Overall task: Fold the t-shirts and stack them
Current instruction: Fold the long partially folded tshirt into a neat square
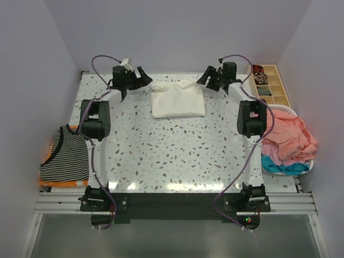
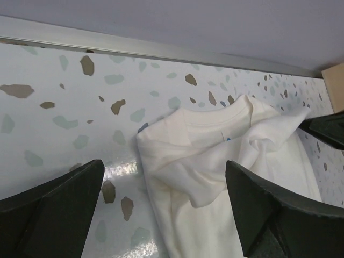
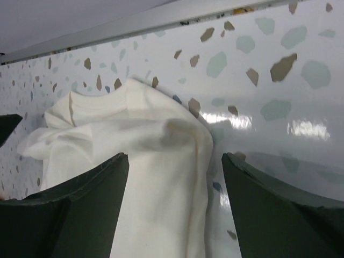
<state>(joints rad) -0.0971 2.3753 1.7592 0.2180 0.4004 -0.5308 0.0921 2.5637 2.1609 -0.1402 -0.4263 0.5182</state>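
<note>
As cream tee lies folded, L fingers gape empty; R fingers parted, empty.

Robotics lab test cell, plain pale walls boxing in a speckled desk, black robot arms bolted to an aluminium rail along the bottom edge, purple cables looping, t-shirts heaped at both sides.
</note>
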